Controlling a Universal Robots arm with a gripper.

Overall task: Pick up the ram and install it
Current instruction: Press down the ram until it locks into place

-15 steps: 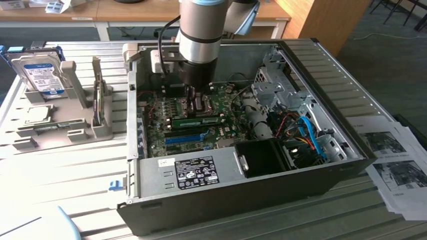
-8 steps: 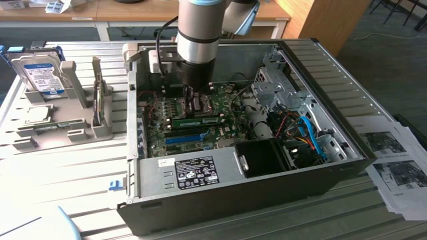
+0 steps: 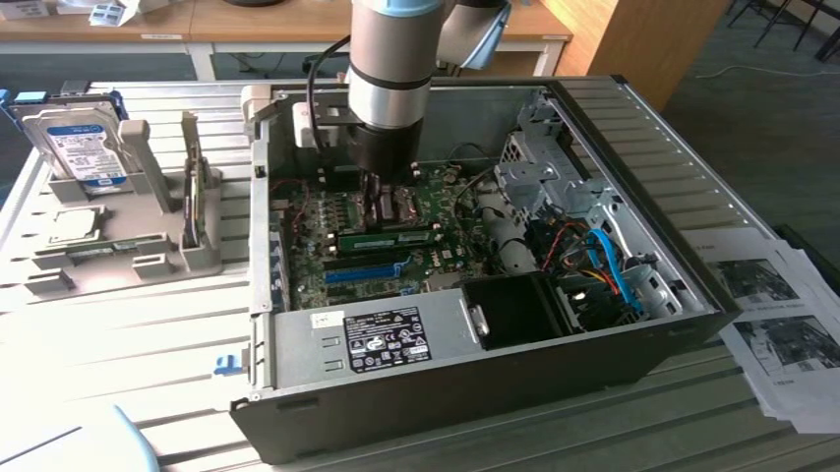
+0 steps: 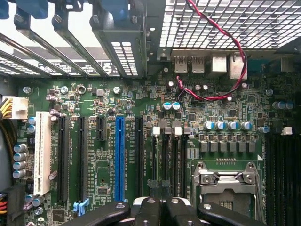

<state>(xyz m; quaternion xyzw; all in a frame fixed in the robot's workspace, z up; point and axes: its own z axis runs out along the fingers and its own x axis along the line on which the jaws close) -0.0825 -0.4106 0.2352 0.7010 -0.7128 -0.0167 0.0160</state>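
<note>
Green ram [image 3: 390,238] sits seated on the motherboard [image 4: 141,108]; claw [image 3: 385,202] apparently closed, label [image 3: 384,339] unreadable.

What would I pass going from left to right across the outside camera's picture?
Hard drive standing in the grey holder → the robot's gripper down inside the open computer case → the ram on the board → printed papers.

An open computer case [image 3: 656,324] lies on a slatted table [image 3: 157,324], with the motherboard [image 4: 225,117] and a blue slot [image 4: 119,150] inside. A silver hard drive [image 3: 79,147] stands in a grey holder [image 3: 145,251] at the exterior view's left. Printed papers [image 3: 781,324] lie at its right.
</note>
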